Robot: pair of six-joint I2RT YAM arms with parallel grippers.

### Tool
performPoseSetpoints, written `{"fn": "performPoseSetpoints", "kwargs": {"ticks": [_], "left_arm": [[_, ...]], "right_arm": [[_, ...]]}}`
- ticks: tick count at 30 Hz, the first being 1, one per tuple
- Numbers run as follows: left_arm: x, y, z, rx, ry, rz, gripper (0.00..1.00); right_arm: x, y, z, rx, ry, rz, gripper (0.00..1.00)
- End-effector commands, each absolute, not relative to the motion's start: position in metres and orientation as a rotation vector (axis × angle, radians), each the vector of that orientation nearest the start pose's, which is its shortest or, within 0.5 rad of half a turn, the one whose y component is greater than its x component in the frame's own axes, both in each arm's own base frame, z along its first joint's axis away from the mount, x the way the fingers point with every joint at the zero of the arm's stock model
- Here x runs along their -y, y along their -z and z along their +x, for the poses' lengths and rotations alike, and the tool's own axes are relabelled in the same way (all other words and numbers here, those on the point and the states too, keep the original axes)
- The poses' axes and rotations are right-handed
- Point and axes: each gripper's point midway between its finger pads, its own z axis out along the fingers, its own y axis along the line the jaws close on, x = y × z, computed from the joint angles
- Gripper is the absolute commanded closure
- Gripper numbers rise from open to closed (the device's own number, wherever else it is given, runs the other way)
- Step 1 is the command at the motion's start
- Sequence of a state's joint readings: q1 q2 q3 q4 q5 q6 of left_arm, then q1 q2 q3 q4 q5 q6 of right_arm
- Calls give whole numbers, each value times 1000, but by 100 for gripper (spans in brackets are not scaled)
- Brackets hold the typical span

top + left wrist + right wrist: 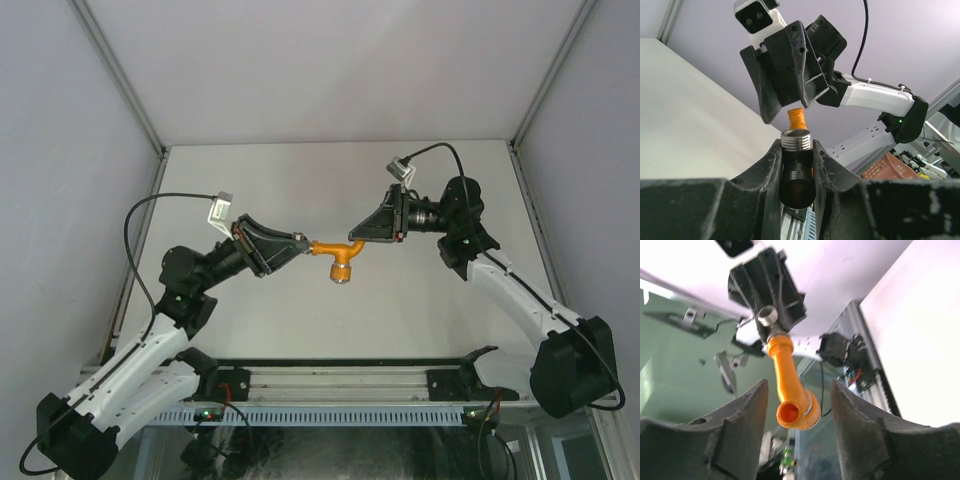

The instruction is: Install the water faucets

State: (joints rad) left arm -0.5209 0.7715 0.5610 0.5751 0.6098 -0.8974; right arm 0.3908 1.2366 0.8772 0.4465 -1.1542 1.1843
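Note:
The orange-yellow faucet [336, 255] hangs in the air above the white table [300, 180], between the two grippers. Its threaded end meets a black pipe fitting [796, 142] with a short silver thread. My left gripper [298, 245] is shut on that fitting; only the faucet's orange tip [796, 119] shows past it in the left wrist view. My right gripper [358, 232] is open. Its fingers [740, 425] stand on either side of the faucet's spout end [792, 407] without touching it. The fitting [768, 316] and the left gripper [765, 285] show beyond.
Grey walls close in the table on three sides. An aluminium rail [340, 385] with black clamps runs along the near edge between the arm bases. An orange crate [890, 167] lies off the table beyond the right arm.

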Motion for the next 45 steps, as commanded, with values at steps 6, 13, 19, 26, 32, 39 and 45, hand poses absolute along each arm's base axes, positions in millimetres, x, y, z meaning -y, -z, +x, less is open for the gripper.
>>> {"fn": "performPoseSetpoints", "kwargs": {"ticks": [6,13,19,26,32,39,45], "left_arm": [[241,-378,169,-1295,1559,354,100],[241,-376,173,-1319,1583,306,100],[242,-377,175,-1335,1607,270,100],[241,-378,173,-1336,1620,261,100],[240,-376,173,-1340,1628,241,100],[239,-375,176,-1350,1642,201,100],[238,-376,176,-1351,1648,189,100]], "right_arm": [[-244,-327,250,-1738,-1383,-373,39],[-207,-362,240,-1265,-791,-721,26],[-211,-330,216,-863,-174,-1159,12],[-225,-330,207,-641,162,-1249,11],[-235,-344,203,-518,346,-1226,11],[-258,-362,189,-355,431,-1201,11],[-277,-363,181,-281,416,-1223,17]]}}
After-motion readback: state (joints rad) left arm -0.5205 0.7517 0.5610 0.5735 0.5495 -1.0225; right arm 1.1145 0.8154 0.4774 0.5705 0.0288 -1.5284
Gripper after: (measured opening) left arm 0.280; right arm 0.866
